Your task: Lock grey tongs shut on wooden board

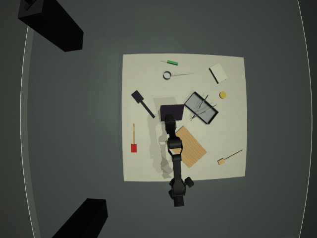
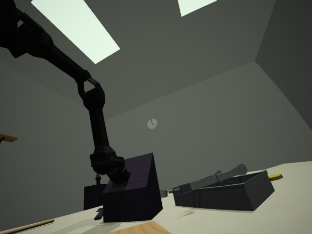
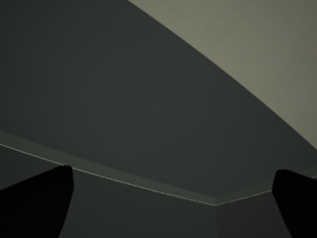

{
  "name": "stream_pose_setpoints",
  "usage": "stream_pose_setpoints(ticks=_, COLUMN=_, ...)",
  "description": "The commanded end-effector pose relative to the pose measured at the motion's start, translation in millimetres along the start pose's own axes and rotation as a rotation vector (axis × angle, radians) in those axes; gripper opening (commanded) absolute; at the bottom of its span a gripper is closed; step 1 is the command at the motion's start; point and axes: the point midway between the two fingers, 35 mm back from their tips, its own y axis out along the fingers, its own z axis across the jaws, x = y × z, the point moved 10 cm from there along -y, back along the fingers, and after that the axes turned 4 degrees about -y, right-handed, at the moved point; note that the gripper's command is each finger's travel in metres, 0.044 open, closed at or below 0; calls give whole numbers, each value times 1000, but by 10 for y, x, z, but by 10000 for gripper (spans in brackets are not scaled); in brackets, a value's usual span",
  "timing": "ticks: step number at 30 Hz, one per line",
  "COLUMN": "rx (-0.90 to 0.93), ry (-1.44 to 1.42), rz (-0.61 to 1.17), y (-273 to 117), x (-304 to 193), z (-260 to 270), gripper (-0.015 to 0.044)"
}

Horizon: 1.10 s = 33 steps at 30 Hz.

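Observation:
The grey tongs (image 1: 204, 101) (image 2: 205, 184) lie open in a V across the dark roasting tin (image 1: 213, 118) (image 2: 214, 199). Their hinge end is over the tin's edge nearer the board; the spread, scalloped tips lie towards the far side, slightly raised. The wooden board (image 1: 191, 148) (image 2: 141, 227) lies flat and bears no tongs; the arm hides part of it from above. My gripper (image 3: 176, 180) is open and empty, its two dark fingers wide apart in the wrist view. It is far from the tongs, up beyond the board near the table's edge. Its fingertips are unclear in the top and exterior views.
The arm stands on a dark purple block (image 1: 172, 111) (image 2: 126, 206) left of the tin. A black turner (image 1: 137, 96) and red-headed tool (image 1: 133, 148) lie left. A yellow disc (image 1: 222, 94) (image 2: 275, 176) and pale box (image 1: 218, 73) are beyond the tin. A wooden tool (image 1: 221, 161) lies right.

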Motion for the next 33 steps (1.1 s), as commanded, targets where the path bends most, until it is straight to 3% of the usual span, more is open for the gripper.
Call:
stream_pose_setpoints(ticks=1, rx=0, ry=0, rz=0, y=0, x=0, z=0, gripper=426)
stream_pose_setpoints(ticks=5, rx=-53, ry=22, rz=-31, y=179, x=55, z=-49, gripper=440)
stream_pose_setpoints(ticks=9, rx=-196, ry=42, rz=-110, y=621, x=171, z=-274, gripper=440)
stream_pose_setpoints(ticks=20, rx=-572, ry=-76, rz=-357, y=1468, x=373, z=-1601, gripper=440)
stream_pose_setpoints(ticks=27, rx=-762, ry=-269, rz=-521, y=1543, x=544, z=-2744, gripper=440)
stream_pose_setpoints(ticks=33, rx=-843, ry=-430, rz=-586, y=1399, x=685, z=-3355, gripper=440)
